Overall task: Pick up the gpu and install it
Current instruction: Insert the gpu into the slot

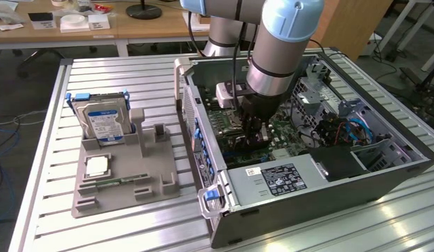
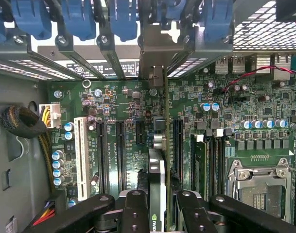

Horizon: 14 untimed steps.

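Gripping the gpu (image 2: 156, 170) edge-on between its two black fingers (image 2: 134, 211), the claw (image 2: 160, 213) of the Universal Robots arm hangs deep inside the open computer case (image 1: 308, 194), clenched on the card directly over the motherboard (image 2: 128, 121). The card sits straight below the wrist, its long axis running parallel with the black expansion slots (image 2: 121, 145) and pointing toward the case's rear wall, where a row of blue latches (image 2: 123, 19) lines the bracket openings. Its lower edge appears close to the board, though whether it has met a slot cannot be told. Room inside the case looks tight: neighbouring slots flank the card on one side, and memory slots and the CPU socket (image 2: 259, 189) on the other. Any sideways drift would likely put the edge connector off its slot. Outside the case, on the ribbed aluminium bench (image 1: 112, 79), a grey holder (image 1: 126, 184) carries an upright hard drive (image 1: 101, 123) and a slim memory stick (image 1: 118, 182), well apart from the claw.
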Each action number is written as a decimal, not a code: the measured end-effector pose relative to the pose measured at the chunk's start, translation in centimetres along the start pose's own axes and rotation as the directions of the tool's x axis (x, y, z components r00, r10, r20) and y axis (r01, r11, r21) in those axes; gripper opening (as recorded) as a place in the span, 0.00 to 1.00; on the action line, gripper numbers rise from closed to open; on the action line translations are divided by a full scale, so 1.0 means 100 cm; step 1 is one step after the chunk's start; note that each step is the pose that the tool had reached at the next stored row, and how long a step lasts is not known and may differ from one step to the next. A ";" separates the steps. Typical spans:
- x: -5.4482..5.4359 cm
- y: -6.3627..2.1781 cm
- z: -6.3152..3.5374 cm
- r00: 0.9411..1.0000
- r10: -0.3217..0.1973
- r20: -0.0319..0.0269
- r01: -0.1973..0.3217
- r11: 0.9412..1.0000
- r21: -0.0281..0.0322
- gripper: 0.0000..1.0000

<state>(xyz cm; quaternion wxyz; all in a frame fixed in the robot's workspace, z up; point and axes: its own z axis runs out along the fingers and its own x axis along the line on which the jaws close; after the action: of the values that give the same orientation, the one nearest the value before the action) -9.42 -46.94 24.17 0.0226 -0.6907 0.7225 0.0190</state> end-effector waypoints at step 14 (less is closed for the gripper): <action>0.000 0.0001 -0.0006 1.000 0.000 0.000 0.000 1.000 0.000 0.40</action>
<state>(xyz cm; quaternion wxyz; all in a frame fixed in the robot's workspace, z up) -9.43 -46.94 24.22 0.0225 -0.6907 0.7225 0.0190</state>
